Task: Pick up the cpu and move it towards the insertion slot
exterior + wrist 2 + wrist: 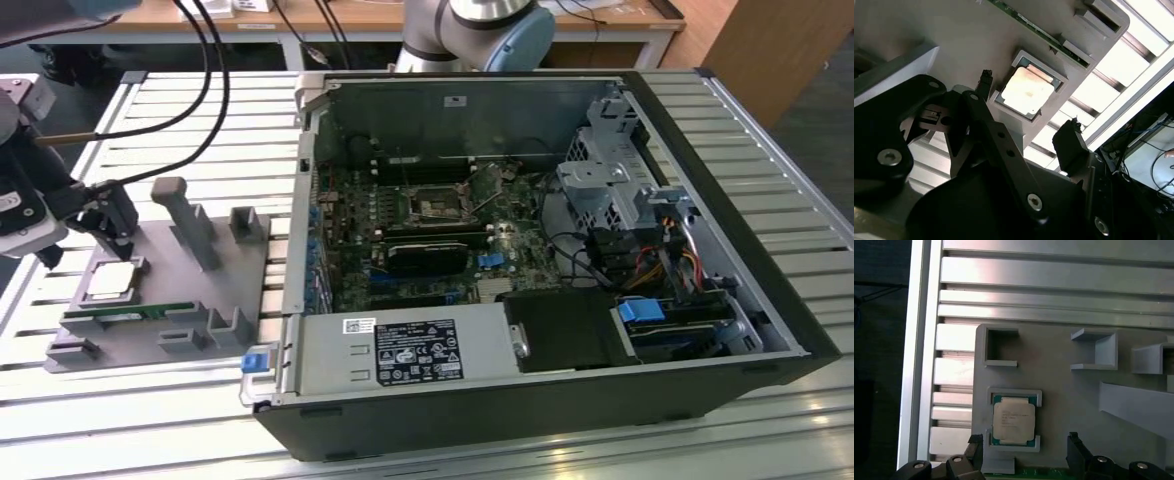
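Currently the cpu is lying flat, silver top up, in a square nest on a grey fixture. This fixture is resting on the slatted desk at the exterior view's left. A green memory stick is being held in the same fixture, just beside the nest.

The hand is being held spread and close over the cpu. In the first wrist view the cpu is being framed by the hand, with one dark finger at each side of the nest. In the second wrist view the hand is likewise being shown wide apart around the cpu, and nothing is being pinched. Whether the fingertips are touching the fixture cannot be told; no contact with the chip is being seen.

The slot, a silvery frame with a dark centre, is sitting on the board inside the open case. It is well apart from the hand, toward the exterior view's right.
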`<state>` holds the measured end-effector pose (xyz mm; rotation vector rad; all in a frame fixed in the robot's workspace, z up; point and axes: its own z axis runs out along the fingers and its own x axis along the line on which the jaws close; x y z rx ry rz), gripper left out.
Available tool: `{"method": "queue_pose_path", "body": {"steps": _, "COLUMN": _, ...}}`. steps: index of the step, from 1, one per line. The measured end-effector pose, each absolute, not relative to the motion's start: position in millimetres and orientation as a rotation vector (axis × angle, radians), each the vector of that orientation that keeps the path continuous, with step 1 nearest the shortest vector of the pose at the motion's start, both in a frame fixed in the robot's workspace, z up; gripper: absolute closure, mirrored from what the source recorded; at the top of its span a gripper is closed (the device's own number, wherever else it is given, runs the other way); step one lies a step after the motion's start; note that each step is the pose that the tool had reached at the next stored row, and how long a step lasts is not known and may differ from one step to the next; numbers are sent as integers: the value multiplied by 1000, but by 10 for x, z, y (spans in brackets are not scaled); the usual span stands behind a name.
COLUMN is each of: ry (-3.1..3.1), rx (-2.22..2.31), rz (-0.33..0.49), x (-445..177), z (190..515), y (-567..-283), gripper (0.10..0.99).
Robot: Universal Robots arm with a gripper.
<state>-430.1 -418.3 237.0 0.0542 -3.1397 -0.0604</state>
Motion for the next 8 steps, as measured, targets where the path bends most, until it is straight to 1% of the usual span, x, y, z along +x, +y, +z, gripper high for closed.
{"method": "queue_pose_path", "body": {"steps": 8, "ry": -3140, "rx": 54, "rz": -60, "x": -4314, "z": 2243, "y": -4184, "gripper": 325}}
